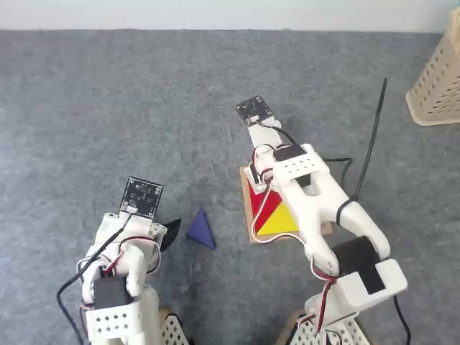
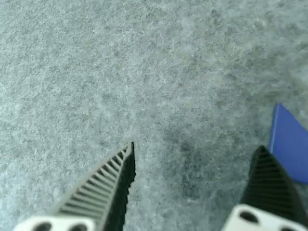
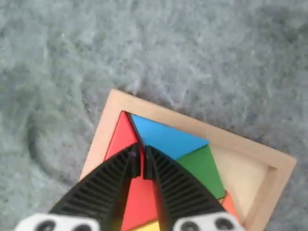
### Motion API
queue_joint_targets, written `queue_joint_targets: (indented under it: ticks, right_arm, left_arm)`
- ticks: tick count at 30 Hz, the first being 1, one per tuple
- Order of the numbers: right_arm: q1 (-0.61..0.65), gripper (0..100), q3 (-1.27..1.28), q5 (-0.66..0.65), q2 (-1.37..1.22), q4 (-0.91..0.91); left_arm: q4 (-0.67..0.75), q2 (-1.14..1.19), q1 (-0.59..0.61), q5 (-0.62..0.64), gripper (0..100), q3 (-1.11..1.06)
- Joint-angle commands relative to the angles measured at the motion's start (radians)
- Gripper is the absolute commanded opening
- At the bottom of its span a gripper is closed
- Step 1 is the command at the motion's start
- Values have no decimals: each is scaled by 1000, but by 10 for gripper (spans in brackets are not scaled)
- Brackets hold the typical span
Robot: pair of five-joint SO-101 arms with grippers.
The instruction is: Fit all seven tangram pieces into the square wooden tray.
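Observation:
The square wooden tray [image 3: 113,103] lies under the right arm; inside it I see a red piece [image 3: 120,137], a light blue triangle [image 3: 166,137], a green piece [image 3: 204,168] and a bare wooden gap [image 3: 240,175]. From above, the tray [image 1: 245,208] shows red and yellow [image 1: 280,219] pieces. My right gripper [image 3: 143,156] hangs over the red piece, shut with nothing in it. A dark blue triangle [image 1: 202,230] lies on the carpet left of the tray. My left gripper [image 2: 192,178] stands open just beside that triangle [image 2: 288,144], over bare carpet.
Grey carpet covers the whole table. A beige perforated basket [image 1: 438,79] stands at the far right edge. A black cable [image 1: 370,144] runs behind the right arm. There is free carpet across the far half.

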State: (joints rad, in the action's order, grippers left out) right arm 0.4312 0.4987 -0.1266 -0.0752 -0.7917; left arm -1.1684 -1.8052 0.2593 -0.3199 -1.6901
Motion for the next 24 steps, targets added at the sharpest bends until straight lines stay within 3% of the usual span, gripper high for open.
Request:
queue_joint_targets:
  ticks: [1, 7, 15, 19, 24]
  right_arm:
    - [-13, 6, -32, 46, 120, 10]
    - [-39, 6, 20, 69, 208, 25]
    - [-28, 6, 2, 35, 65, 35]
    - [39, 7, -2, 40, 65, -19]
    - [217, 7, -32, 41, 65, -134]
  left_arm:
    - [-5, -15, -3, -2, 353, 5]
    - [-5, -15, -3, -2, 353, 5]
    - [-5, -15, -3, -2, 353, 5]
    - [-5, -15, -3, -2, 353, 5]
    - [-5, -15, -3, -2, 353, 5]
